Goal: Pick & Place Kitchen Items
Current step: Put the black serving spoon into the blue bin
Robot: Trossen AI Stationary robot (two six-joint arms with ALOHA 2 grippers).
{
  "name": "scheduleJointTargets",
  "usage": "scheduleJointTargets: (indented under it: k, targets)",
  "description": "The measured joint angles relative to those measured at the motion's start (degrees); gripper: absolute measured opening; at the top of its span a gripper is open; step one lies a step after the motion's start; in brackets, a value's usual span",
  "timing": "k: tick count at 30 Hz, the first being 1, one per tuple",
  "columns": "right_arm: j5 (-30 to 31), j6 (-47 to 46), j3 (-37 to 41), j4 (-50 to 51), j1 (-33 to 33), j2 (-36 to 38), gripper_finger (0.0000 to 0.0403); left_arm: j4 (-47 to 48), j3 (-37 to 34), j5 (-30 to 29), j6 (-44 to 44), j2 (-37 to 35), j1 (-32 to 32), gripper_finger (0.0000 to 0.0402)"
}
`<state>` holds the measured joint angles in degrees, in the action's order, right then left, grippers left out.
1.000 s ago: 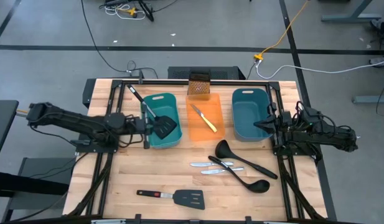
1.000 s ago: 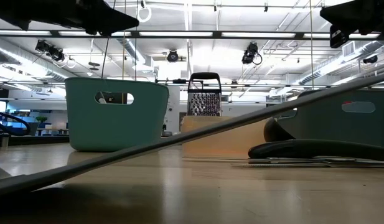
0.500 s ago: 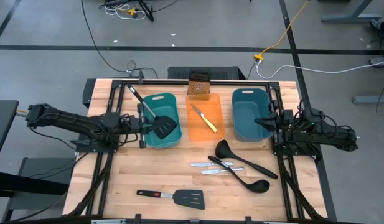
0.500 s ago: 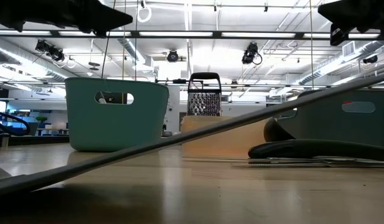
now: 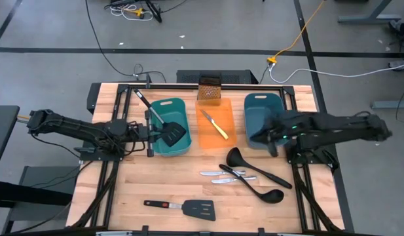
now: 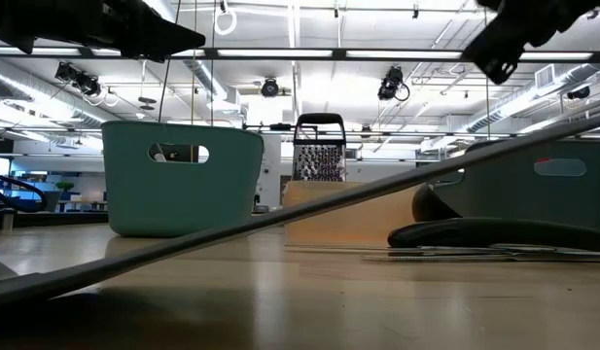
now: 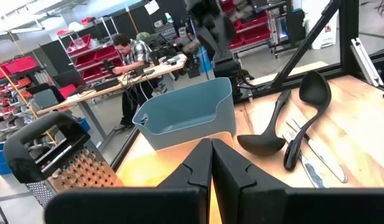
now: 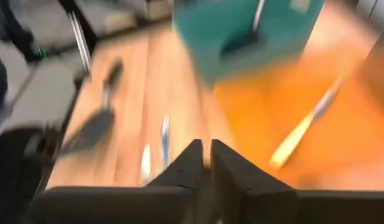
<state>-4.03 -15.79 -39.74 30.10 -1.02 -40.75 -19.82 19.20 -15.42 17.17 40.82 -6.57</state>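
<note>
One black slotted spatula [image 5: 169,128] lies in the left teal tub [image 5: 183,108], its handle sticking out over the tub's far left rim. The yellow-handled knife [image 5: 216,124] lies in the orange tray [image 5: 205,137]. On the bare wood lie two silver table knives [image 5: 222,176], two black ladles [image 5: 255,172] and a red-marked spatula [image 5: 182,208]. My left gripper [image 5: 151,131] is shut and empty, level beside the left tub's left wall. My right gripper [image 5: 266,136] hovers over the right teal tub [image 5: 262,105], tipped down, its fingers a little apart with nothing between them.
A brownish box grater [image 5: 209,88] stands at the far edge behind the orange tray. A black frame [image 5: 208,86] runs around the work area. Bare wood lies at the near left and near right corners. A person works at a bench [image 7: 126,53] beyond the table.
My right gripper has swung from the table's right edge toward the left, out over the right teal tub, sinking and tipping downward as it went; most of this happened in the last half second. No utensil has moved.
</note>
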Motion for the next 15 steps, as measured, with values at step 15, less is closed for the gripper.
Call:
scheduleJointTargets:
  k: [15]
  targets:
    - [2.4,-17.8,-18.1,10.1,-19.3,-34.8,0.017,1.4,0.0,-1.1,0.8,0.0,0.0,0.0016]
